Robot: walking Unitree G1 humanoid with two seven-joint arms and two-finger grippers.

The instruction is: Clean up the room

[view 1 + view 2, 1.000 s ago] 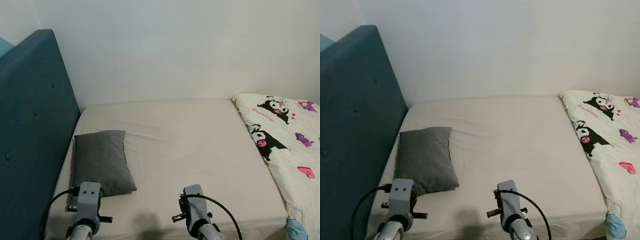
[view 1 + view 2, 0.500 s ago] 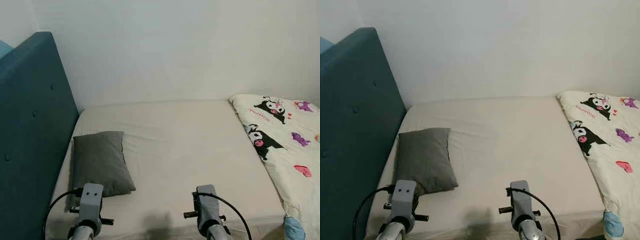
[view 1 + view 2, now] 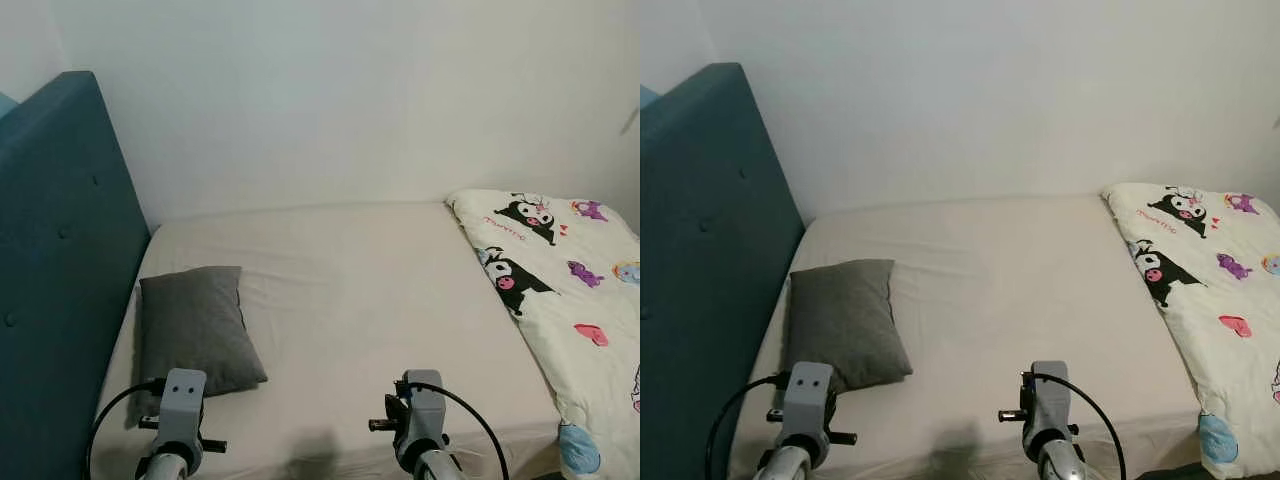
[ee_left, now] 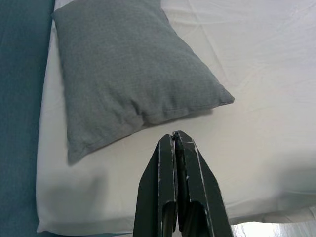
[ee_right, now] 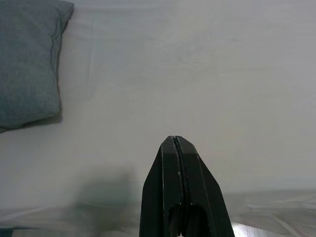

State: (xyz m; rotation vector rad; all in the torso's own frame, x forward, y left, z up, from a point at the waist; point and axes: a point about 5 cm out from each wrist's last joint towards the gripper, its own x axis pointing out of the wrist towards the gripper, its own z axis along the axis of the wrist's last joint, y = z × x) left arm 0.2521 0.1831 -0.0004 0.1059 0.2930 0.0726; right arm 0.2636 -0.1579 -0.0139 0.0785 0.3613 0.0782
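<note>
The robot stands at the near edge of a bed with a cream fitted sheet [image 3: 350, 290], both arms raised low in front of it and nothing held. The left hand [image 4: 176, 140] has its two black fingers pressed together, hovering just short of the near corner of a soft grey fabric pillow [image 3: 193, 325]. The right hand [image 5: 177, 143] is likewise closed and empty, over bare sheet near the bed's near edge, well apart from the pillow.

This looks like the approach stage of tidying the bed: nothing has been grasped yet. The pillow lies at the left, beside a tall teal upholstered headboard with buttons [image 3: 50, 260], slightly askew. A white quilt printed with black cartoon characters [image 3: 560, 300] is bunched along the right side, leaving most of the mattress uncovered. The likely next move is either to open the left hand and straighten the pillow, or to turn right and reach for the quilt's edge to spread it; either calls for parting the fingers first.

The sheet shows a few light creases. A plain white wall [image 3: 340, 100] runs along the far side of the bed.
</note>
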